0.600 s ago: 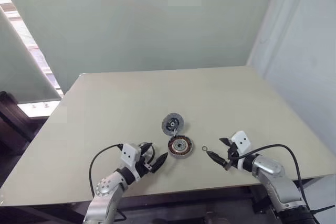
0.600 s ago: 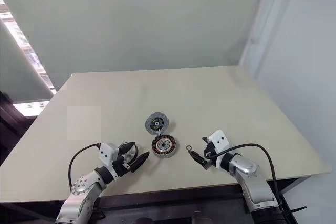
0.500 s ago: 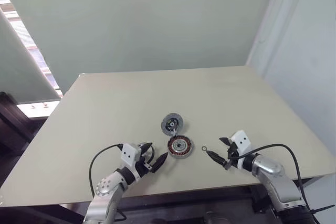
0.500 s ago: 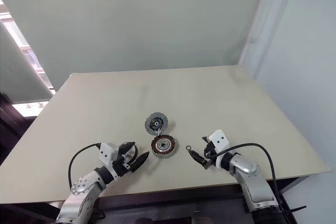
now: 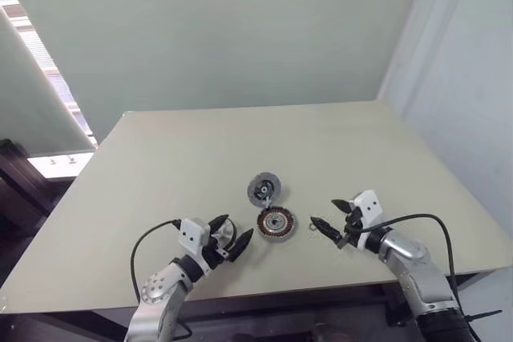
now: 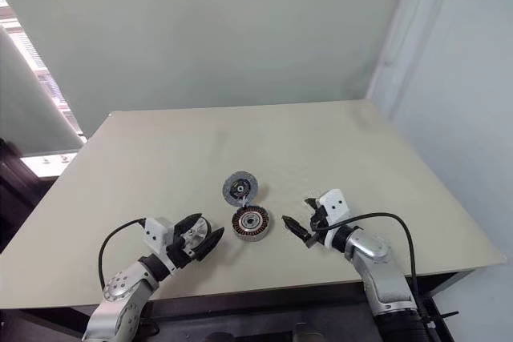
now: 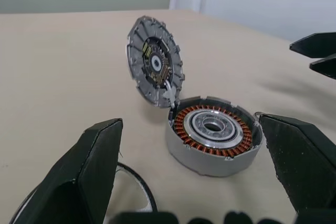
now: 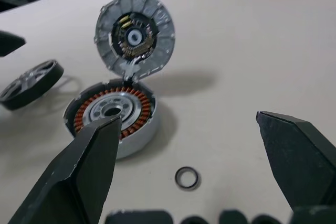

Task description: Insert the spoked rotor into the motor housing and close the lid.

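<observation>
Left gripper (image 5: 231,233): we see its two black fingers spread wide and empty, low over the table at about 8 o'clock from the motor housing.
Right gripper (image 5: 329,215): we have it gaping too, nothing between the fingers, sitting at roughly 3 o'clock from the housing and aimed in toward it.
Spoked rotor (image 8: 30,83): we find the pale wheel with dark gaps lying flat on the table right under the left gripper, just beside the housing at its 9 o'clock; from the left wrist we catch its dark rim between the fingers.
Motor housing (image 7: 212,136): we've got it flat on the table between the two grippers, copper windings ringed around a silver centre with an open hole, nothing seated in it.
Lid (image 7: 155,62): we see the grey ridged disc swung up and standing nearly on edge at the housing's 12 o'clock, joined to the rim by a small hinge tab, inner face showing.
Small ring (image 8: 187,177): we spot a thin dark ring flat on the table, just right of the housing, under the right gripper's fingertips.
Table (image 5: 192,158): we're working on a pale beige top, the parts gathered toward its near edge.
</observation>
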### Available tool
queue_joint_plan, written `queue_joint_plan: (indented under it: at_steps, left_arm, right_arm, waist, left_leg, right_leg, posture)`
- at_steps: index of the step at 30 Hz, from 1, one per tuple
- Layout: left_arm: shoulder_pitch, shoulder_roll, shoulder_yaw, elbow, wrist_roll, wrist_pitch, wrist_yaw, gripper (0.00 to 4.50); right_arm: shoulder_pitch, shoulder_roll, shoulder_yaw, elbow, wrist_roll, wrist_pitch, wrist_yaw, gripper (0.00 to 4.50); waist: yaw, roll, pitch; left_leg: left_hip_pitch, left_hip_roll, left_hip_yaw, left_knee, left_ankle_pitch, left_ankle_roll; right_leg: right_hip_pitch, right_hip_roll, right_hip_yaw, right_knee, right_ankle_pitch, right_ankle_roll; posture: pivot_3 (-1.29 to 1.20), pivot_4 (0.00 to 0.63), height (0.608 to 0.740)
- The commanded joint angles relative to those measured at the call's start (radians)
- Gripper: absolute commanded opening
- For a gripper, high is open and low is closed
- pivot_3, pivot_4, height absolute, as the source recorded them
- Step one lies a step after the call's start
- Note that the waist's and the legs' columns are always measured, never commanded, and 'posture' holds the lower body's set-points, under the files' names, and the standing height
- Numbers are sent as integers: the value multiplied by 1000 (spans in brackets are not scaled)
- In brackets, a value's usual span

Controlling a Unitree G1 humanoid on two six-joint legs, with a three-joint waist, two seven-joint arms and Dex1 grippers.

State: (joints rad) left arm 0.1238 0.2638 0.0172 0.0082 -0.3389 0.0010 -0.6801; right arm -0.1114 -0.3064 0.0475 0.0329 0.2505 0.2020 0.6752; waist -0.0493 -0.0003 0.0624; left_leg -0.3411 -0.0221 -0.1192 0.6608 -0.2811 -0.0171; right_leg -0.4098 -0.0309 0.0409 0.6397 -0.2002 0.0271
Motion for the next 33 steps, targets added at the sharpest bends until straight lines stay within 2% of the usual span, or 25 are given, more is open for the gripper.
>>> queue_joint_plan:
  at_steps: [1,8,14,33]
  left_arm:
    - [17,21,16,-80,-28,18,-8,4452]
    - [88,93,23,-160,-55,103,-30,4452]
    - [109,93,-5,-192,-51,139,-36,4452]
    - [79,127,-61,-196,-28,198,-66,4452]
  right_arm:
    - [-15,-3,-27,-41,23,30,-21,4500]
    - [-18,-44,7,-80,-6,153,-44,4500]
    - [-32,-47,27,-76,-26,225,-66,4500]
    - [-141,48,87,172,-98,179,-117,4500]
  waist:
    - [0,0,0]
    - [0,1,1]
    - [0,1,1]
    - [-1,1,1]
  left_leg:
    - [0,0,0,0,0,0]
    - [0,1,1,0,0,0]
    - [0,0,1,0,0,0]
    - [0,0,1,-1,0,0]
  right_leg:
    - [0,0,0,0,0,0]
    - [-1,0,0,0,0,0]
    - [-1,-1,0,0,0,0]
    - [-2,-1,0,0,0,0]
  posture:
    - [0,0,740]
    - [0,0,740]
    - [0,0,740]
    - [0,0,740]
